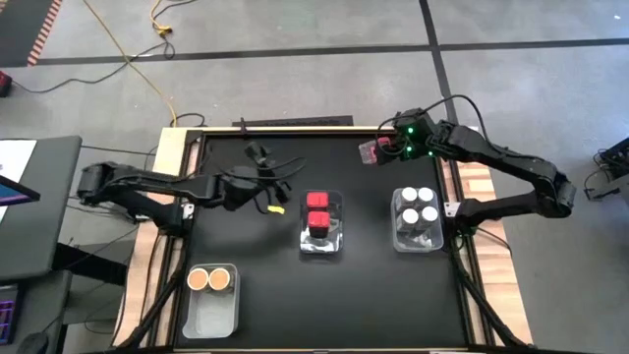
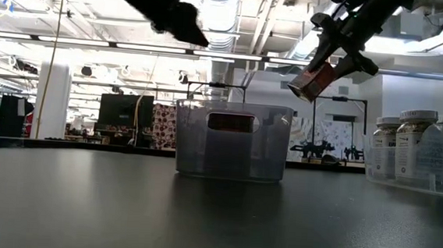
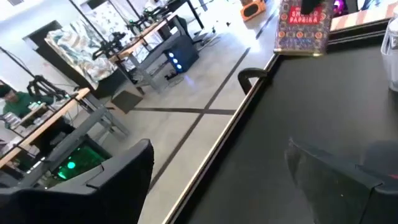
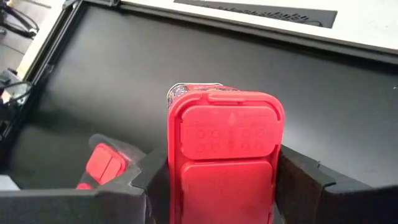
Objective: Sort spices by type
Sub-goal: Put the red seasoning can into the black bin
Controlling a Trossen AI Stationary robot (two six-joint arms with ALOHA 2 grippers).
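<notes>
Right gripper [image 4: 221,180] is closed on a red square-topped spice tin [image 4: 224,155], its two dark fingers pressed against the tin's opposite sides. In the high view this gripper [image 1: 378,150] holds the tin [image 1: 371,152] over the far part of the black table [image 1: 256,295], beyond and between the middle and right bins. The low view shows the tin [image 2: 312,81] tilted and well clear of the table surface. Its printed label, reading partly "PAPRIKA", is visible from the left wrist view [image 3: 303,28].

Left gripper [image 1: 263,157] stands with fingers spread apart and holds nothing; it sits raised over the far left-centre of the table, apart from all the bins.

Middle clear plastic rectangular bin [image 1: 321,244] contains two red square-topped tins [image 1: 318,209], one behind the other.

Right clear plastic bin [image 1: 417,239] contains four white round-lidded jars [image 1: 418,204], set in a two-by-two group. The low view shows these jars [image 2: 415,145] at the picture's right edge.

Left clear plastic bin [image 1: 209,313], at the near left of the table, contains two tan round-topped jars [image 1: 209,279] side by side at its far end.
</notes>
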